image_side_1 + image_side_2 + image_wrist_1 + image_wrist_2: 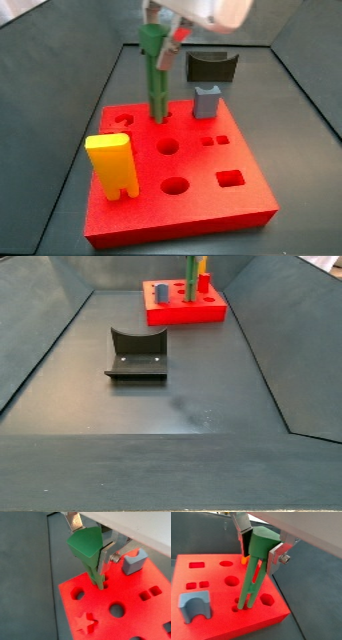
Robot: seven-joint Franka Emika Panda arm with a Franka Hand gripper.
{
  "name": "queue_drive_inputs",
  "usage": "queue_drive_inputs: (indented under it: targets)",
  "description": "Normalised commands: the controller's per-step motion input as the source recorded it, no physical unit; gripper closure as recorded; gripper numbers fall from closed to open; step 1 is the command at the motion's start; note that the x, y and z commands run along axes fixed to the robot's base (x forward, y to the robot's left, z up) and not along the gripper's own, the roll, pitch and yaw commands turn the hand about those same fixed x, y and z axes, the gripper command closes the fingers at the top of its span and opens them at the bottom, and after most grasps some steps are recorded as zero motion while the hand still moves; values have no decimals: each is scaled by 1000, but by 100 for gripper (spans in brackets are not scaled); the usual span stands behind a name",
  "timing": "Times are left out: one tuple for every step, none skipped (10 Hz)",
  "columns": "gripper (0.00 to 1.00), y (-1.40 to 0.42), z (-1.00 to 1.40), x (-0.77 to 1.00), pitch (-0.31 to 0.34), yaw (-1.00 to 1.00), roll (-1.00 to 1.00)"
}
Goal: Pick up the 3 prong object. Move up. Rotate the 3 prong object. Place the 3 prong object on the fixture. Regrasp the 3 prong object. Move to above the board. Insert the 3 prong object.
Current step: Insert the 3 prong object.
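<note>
Gripper [90, 543] clamped on prong object [89, 554] in a wrist view, bar hanging straight below the fingers [73, 521], tip at a board [133, 612] hole. Wrist view: prong tips beside holes, grey block [193, 607] on board off to the side. Side view: yellow block [111, 165] on board, nearer the camera than the gripper; fixture [210, 67] behind. Side view: fixture [136, 354] well clear of gripper.

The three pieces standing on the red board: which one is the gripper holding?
The green 3 prong object, held upright in the gripper, prongs down at the board. The yellow block and grey-blue block stand free.
</note>
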Motion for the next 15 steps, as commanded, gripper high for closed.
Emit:
queue_drive_inputs:
  targets:
    - [100,63,-394,17,-84,0,-90]
    - [100,89,-463,123,-79,0,-84]
    - [100,169,-523,220,-64,-29,-109]
    - [100,149,-483,243,-19,-26,-84]
    - [100,154,-474,263,0,-26,-77]
    - [100,0,-429,249,-29,0,-50]
    - [100,-46,-423,189,-34,0,-10]
    - [100,-177,-374,89,-16,9,0]
    - [100,-246,-354,0,0,0,0]
    - [100,-71,-354,-86,43,0,0]
    - [100,0,-317,-214,66,0,0]
    - [100,0,-274,-120,46,0,-6]
    - [100,94,-240,0,66,0,-29]
    - [100,83,-300,0,50,0,-14]
    - [100,60,-400,0,6,0,-19]
